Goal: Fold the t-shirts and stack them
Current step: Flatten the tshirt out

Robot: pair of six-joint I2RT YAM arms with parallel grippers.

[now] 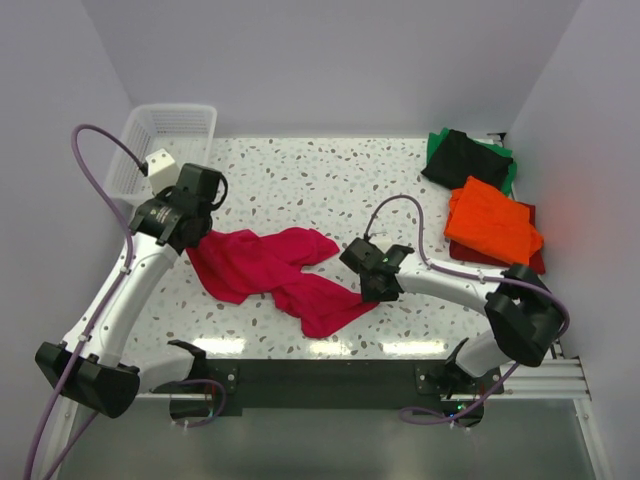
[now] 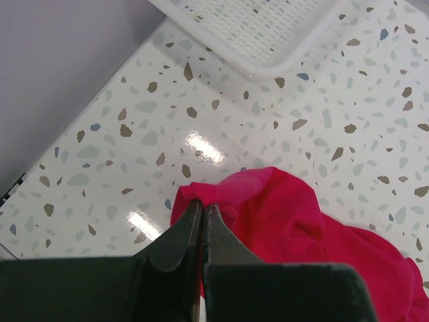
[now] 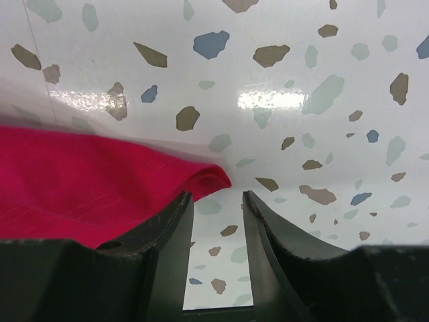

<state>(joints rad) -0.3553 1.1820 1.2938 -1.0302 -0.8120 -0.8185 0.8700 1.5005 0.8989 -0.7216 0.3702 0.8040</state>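
Four shirts already lie folded in the upper right of the top view, in two piles: a black t-shirt point(image 1: 455, 158) on a green t-shirt point(image 1: 510, 168), and an orange t-shirt point(image 1: 490, 222) on a dark red t-shirt point(image 1: 537, 258). The crimson-pink t-shirt point(image 1: 265, 268) is the one left to do. It lies crumpled and unfolded on the speckled surface point(image 1: 330, 180), left of centre in the frame, with one long part trailing toward the lower right.

The left tool point(image 2: 203, 204) is closed on a bunched edge at the upper left end of this shirt. The right tool point(image 3: 218, 198) sits low at the lower right end with its jaws parted. Bare surface shows between them, and the cloth's folded edge is just beside its left finger, so it grips nothing.

By my reading the work is at the spreading stage. The last shirt has to be pulled flat, folded and carried to a pile in the upper right. The white mesh basket point(image 1: 170, 125) in the upper left looks emptied, though its floor is only partly in view
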